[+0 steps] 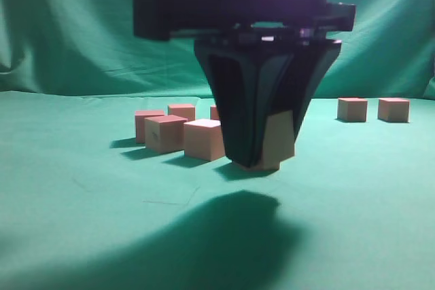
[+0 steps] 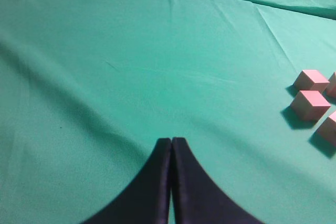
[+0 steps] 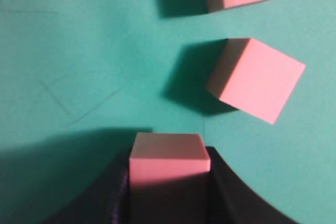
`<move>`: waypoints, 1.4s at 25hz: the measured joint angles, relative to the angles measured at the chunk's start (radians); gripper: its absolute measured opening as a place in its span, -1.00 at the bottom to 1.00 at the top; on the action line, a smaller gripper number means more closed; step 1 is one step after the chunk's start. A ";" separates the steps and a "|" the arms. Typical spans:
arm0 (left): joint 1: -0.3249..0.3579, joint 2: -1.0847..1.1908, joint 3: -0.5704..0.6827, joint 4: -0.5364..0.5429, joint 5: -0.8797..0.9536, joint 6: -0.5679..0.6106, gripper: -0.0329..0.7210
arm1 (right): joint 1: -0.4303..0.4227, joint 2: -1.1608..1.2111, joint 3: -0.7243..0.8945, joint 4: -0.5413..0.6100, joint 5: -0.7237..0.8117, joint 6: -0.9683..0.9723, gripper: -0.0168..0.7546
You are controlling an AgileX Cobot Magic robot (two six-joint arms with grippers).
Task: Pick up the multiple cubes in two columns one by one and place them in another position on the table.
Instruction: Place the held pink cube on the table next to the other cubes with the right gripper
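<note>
Right up front, the right gripper [image 1: 262, 157] points straight down from its dark arm, jaws partly apart and clamped on one cube [image 1: 277, 142], which sits low at the green worktop [image 1: 81, 236], its underside at or just above the cloth, I cannot tell which. From the right wrist view that held cube [image 3: 169, 157] is squeezed between the dark fingers [image 3: 231, 192], pink top facing up, with two loose cubes [image 3: 257, 77] lying just beyond it. Just behind and to the left, a cluster of cubes [image 1: 202, 139] stands close together on the cloth. Further back on the right, two more cubes [image 1: 353, 109] sit side by side, near each other and well apart from the cluster. Over on the other side, the left gripper [image 2: 171, 145] hovers above bare cloth with its jaws pressed together, holding nothing, a few cubes [image 2: 311, 103] off at its right edge.
</note>
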 joint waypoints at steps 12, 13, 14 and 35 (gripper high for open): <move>0.000 0.000 0.000 0.000 0.000 0.000 -0.91 | -0.010 0.020 0.000 -0.028 -0.060 0.044 -0.27; 0.000 0.000 0.000 0.000 0.000 0.000 -0.91 | -0.010 0.020 0.000 -0.028 -0.060 0.044 -0.27; 0.000 0.000 0.000 0.000 0.000 0.000 -0.91 | -0.010 0.020 0.000 -0.028 -0.060 0.044 -0.27; 0.000 0.000 0.000 0.000 0.000 0.000 -0.91 | -0.010 0.054 0.000 -0.058 -0.038 0.046 -0.27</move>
